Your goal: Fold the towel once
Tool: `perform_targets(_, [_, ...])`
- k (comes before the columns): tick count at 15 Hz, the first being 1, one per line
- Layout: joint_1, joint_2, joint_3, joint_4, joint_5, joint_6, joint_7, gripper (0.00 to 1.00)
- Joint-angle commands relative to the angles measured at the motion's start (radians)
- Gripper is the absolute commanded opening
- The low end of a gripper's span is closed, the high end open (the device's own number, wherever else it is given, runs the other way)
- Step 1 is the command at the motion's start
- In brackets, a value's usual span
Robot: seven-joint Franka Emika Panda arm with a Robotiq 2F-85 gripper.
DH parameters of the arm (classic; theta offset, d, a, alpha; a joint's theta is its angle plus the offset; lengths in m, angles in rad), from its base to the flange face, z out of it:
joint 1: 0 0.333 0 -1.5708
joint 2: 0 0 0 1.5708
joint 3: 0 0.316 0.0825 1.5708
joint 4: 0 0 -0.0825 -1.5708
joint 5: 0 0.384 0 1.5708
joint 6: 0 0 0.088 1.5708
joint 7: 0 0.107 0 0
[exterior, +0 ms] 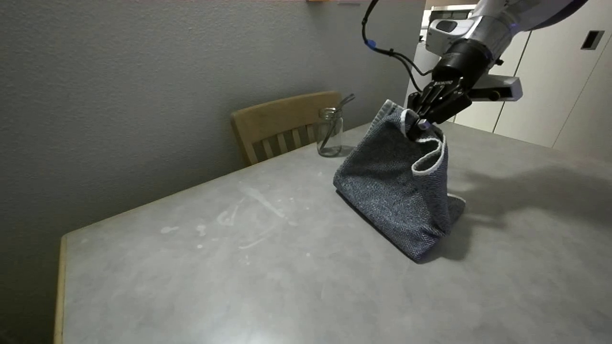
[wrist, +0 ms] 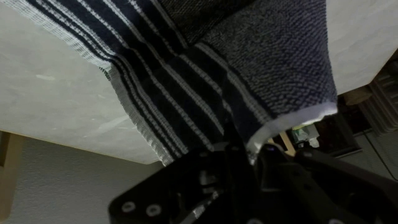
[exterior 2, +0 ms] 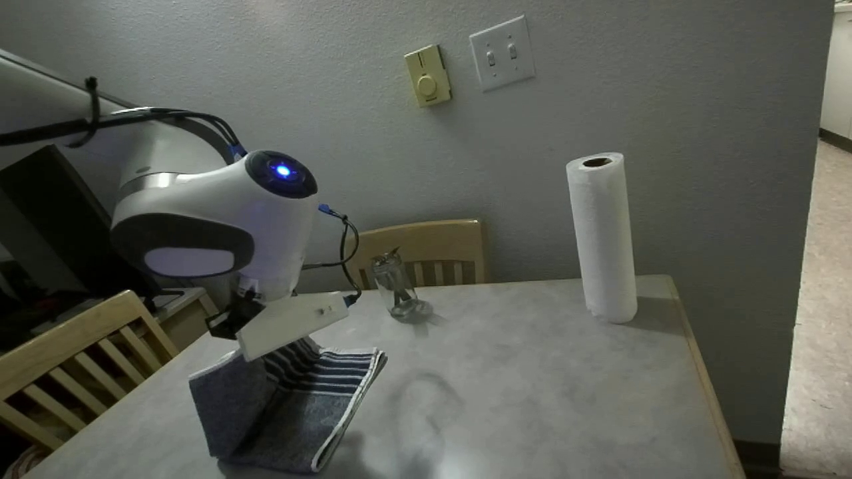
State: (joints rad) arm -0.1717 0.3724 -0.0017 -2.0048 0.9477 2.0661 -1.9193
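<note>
The blue-grey towel is partly lifted, its lower part lying on the table. My gripper is shut on its pale-edged upper part, and loose cloth curls beside the fingers. In an exterior view the towel shows one half resting flat with white stripes, while the other half stands up like a wall below the gripper. There, the fingertips are hidden behind the white camera housing. The wrist view has the striped cloth running into the dark gripper, with a bit of white edge pinched between the fingertips.
A glass jar holding thin utensils stands near the wall-side table edge, behind the towel. Further along, a paper towel roll stands upright. Wooden chairs border the grey table.
</note>
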Motion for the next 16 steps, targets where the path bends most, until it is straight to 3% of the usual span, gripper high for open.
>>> perform_targets(1, [-0.005,0.051,-0.016,0.084,-0.054,-0.063,-0.02,0.02])
perform_targets(9, [-0.027,0.06,-0.051,0.132,-0.111,-0.034,0.011,0.02])
perform_targets(10, [-0.03,0.063,-0.053,0.135,-0.108,-0.034,0.012,0.24])
perform_targets(16, [-0.029,0.082,-0.047,0.138,-0.099,-0.026,0.031,0.67])
